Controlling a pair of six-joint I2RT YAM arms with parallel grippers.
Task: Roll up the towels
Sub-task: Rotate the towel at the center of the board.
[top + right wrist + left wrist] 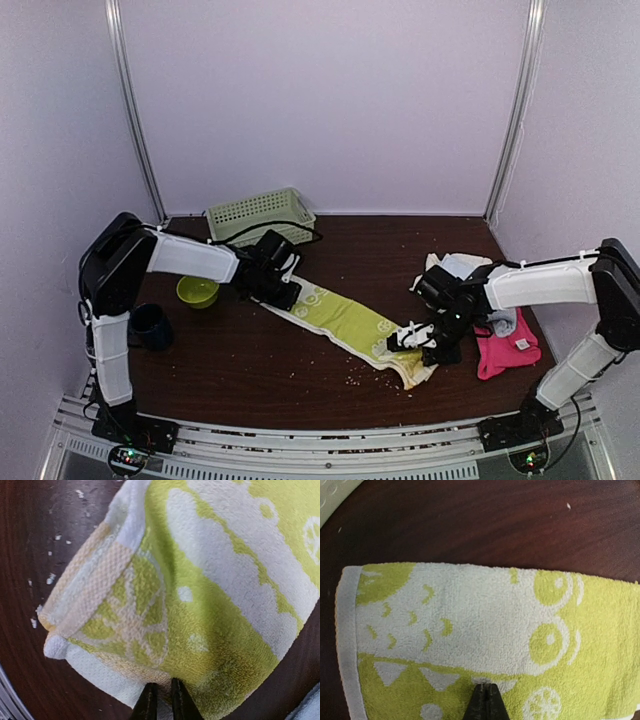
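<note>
The lime-green towel [345, 320] with pale lemon print lies stretched diagonally across the table. My left gripper [278, 287] is over its far-left end. In the left wrist view its fingers [486, 686] are shut together, tips resting on the flat towel [470, 630]. My right gripper [425, 340] is at the near-right end. In the right wrist view it [162, 682] is pinched on the towel's edge, and the end [150, 595] is folded over and bunched. A hot pink towel [505, 352], a cream-white one [452, 265] and a bit of light blue [503, 322] lie around the right arm.
A green plastic basket [260, 215] stands at the back left. A lime bowl [197, 291] and a dark blue cup [150, 326] sit by the left arm. Pale crumbs [355, 378] dot the brown tabletop near the front.
</note>
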